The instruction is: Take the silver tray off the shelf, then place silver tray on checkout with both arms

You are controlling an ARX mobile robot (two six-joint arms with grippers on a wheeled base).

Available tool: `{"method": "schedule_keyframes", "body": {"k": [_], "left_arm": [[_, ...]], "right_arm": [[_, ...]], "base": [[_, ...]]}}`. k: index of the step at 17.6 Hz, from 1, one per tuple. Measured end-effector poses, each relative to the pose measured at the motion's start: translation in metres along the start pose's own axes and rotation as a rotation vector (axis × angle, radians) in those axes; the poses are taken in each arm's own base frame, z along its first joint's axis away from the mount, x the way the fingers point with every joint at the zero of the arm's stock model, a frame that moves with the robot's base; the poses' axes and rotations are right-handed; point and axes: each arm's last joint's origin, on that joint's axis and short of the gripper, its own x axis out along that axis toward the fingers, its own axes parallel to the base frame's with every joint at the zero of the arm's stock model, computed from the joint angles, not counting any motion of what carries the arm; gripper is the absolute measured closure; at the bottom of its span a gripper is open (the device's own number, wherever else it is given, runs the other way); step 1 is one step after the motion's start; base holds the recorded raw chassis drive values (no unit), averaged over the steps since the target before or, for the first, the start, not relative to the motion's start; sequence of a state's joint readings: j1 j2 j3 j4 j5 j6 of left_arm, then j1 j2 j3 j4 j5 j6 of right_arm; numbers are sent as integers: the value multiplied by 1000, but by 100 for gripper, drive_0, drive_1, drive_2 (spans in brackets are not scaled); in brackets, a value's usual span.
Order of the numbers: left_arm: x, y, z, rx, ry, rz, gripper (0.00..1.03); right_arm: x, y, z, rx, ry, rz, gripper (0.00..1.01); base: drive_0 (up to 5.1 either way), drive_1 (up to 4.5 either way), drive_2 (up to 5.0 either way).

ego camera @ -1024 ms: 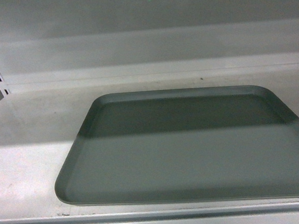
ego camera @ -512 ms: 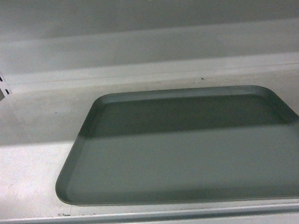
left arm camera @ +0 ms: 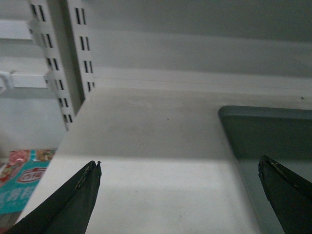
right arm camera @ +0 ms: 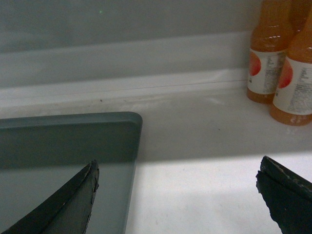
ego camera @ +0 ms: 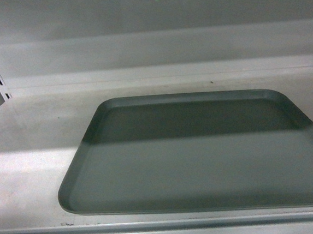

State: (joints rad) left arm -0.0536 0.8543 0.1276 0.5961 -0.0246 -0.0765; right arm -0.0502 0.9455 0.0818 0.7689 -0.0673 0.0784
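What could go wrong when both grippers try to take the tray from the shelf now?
The dark grey-green tray lies flat on the shelf, so its low rim may slip from the open left gripper. The open right gripper works near the orange juice bottles; a wide swing might knock them.

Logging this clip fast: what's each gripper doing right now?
Left gripper: open, holding nothing, moving toward the tray's left edge.
Right gripper: open, holding nothing, moving toward the tray's right edge.
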Motion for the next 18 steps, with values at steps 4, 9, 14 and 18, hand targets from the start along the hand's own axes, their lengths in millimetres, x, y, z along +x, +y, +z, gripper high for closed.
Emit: {"method": "schedule_keyframes", "body": {"k": [4,9,14,18], "left_arm": [[61,-21,-1,8,54,-141,5],[121,-47,-27,34,194,-196,5],[158,-68,-30,54,284,-220,5],[165,-66,-35,57,362,-209,5]], "right_arm": [[60,-1,-13,-54,89,52,3],[105,11,-36,-64,202,119,3],[137,19,-30,-39,247,110,3],[153,19,-35,-32,373,82,3]], "base": [[0,0,0],[0,0,0],[0,0,0],[0,0,0]]}}
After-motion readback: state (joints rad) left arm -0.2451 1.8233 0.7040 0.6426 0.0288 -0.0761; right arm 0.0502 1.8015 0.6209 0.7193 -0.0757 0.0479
